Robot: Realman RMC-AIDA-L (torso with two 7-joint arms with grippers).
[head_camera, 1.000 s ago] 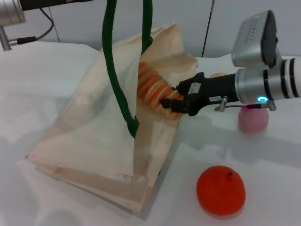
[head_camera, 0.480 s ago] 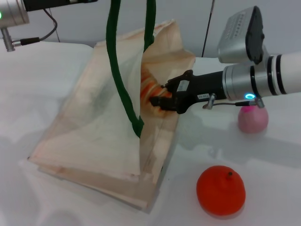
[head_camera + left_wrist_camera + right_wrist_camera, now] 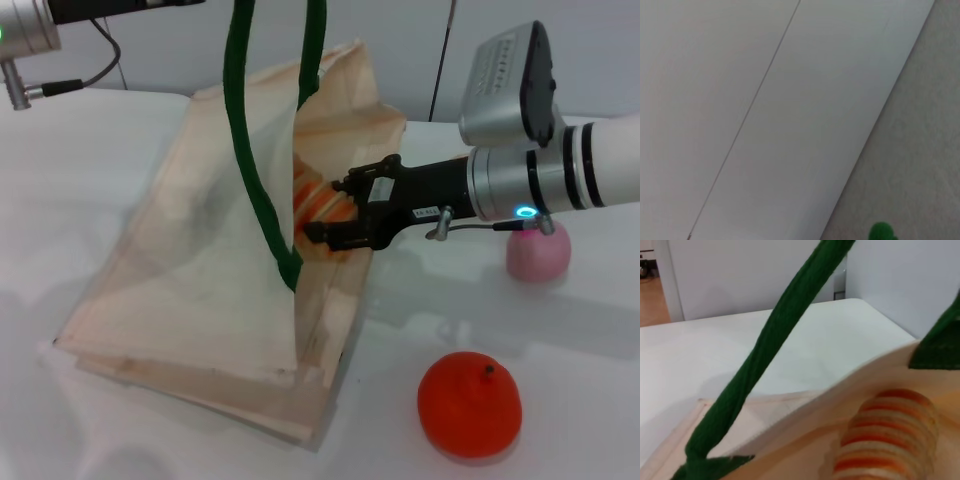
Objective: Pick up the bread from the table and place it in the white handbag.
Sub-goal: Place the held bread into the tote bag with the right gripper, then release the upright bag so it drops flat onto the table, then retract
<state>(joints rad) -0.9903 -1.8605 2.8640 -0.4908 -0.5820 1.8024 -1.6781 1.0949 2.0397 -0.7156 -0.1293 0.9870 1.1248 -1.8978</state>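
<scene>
The white handbag (image 3: 180, 260) stands tilted on the table (image 3: 90, 140), its dark green handles (image 3: 240, 150) pulled up out of the top of the head view. My right gripper (image 3: 335, 208) is at the bag's mouth with its fingers spread apart. The orange-and-cream striped bread (image 3: 312, 195) lies just inside the mouth, between and beyond the fingers. The right wrist view shows the bread (image 3: 885, 440) resting inside the bag (image 3: 790, 440) under a handle (image 3: 770, 345). My left arm (image 3: 25, 30) is at the top left; its gripper end runs off the top edge by the handles.
An orange round fruit (image 3: 470, 405) sits at the front right of the table. A pink ball-like thing (image 3: 538, 252) sits right of the bag, behind my right arm. The left wrist view shows wall and a scrap of green handle (image 3: 882, 232).
My right gripper has pushed the bread left into the bag's mouth and its fingers have spread apart. The bag has shifted slightly left. The left arm has held still.
</scene>
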